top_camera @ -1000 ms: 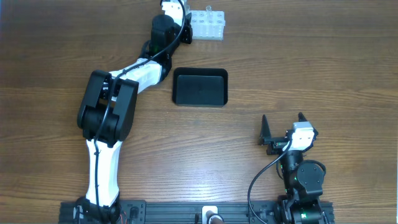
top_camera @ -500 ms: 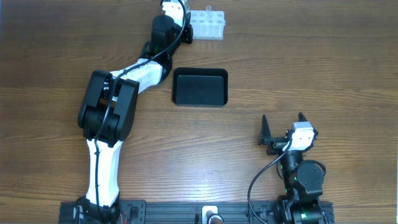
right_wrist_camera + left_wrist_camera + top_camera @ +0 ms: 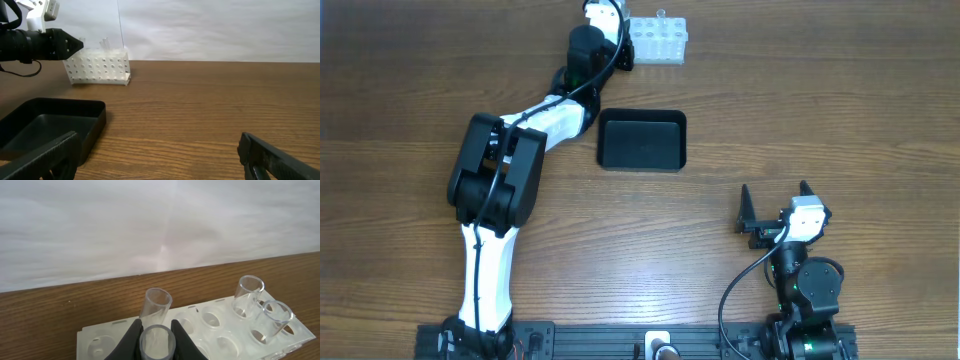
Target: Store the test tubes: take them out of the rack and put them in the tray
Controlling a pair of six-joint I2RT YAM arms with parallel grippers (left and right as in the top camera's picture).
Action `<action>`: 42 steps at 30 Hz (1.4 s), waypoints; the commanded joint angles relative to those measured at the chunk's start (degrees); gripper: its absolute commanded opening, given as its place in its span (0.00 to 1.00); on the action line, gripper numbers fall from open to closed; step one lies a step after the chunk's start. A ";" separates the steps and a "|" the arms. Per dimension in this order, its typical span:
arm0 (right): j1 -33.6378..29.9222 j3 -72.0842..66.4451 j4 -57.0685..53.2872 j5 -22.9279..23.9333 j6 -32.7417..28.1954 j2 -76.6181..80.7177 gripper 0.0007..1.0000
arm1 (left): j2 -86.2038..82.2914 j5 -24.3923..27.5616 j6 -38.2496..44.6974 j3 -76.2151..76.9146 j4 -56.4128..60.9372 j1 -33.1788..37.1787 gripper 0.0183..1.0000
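Note:
A white test tube rack (image 3: 658, 38) stands at the table's far edge, and the black tray (image 3: 642, 140) lies a little nearer, empty. My left gripper (image 3: 622, 38) is at the rack's left end. In the left wrist view it (image 3: 157, 336) is shut on a clear test tube (image 3: 157, 345) that stands in the rack (image 3: 220, 340). A second tube (image 3: 156, 305) stands just behind it and two more tubes (image 3: 248, 295) stand at the rack's other end. My right gripper (image 3: 775, 208) stands open near the right arm's base, holding nothing.
The right wrist view shows the rack (image 3: 97, 65), the tray (image 3: 50, 125) and the left arm (image 3: 40, 42) far off, with bare wooden table (image 3: 210, 115) in between. A white wall runs behind the table's far edge.
The left gripper and the rack have shifted slightly to the right. The right arm has not moved.

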 commanded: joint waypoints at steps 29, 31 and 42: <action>0.31 -0.33 -0.07 0.52 0.13 -0.48 0.99 | -12.37 -4.61 0.79 1.51 -1.77 0.07 0.02; 0.31 -0.33 -0.07 0.50 0.13 -0.48 0.99 | -14.45 -4.61 0.79 1.51 -3.80 0.22 0.02; 0.31 -0.33 -0.07 0.50 0.13 -0.48 0.99 | -28.94 -2.51 0.50 1.51 -26.18 -0.39 0.02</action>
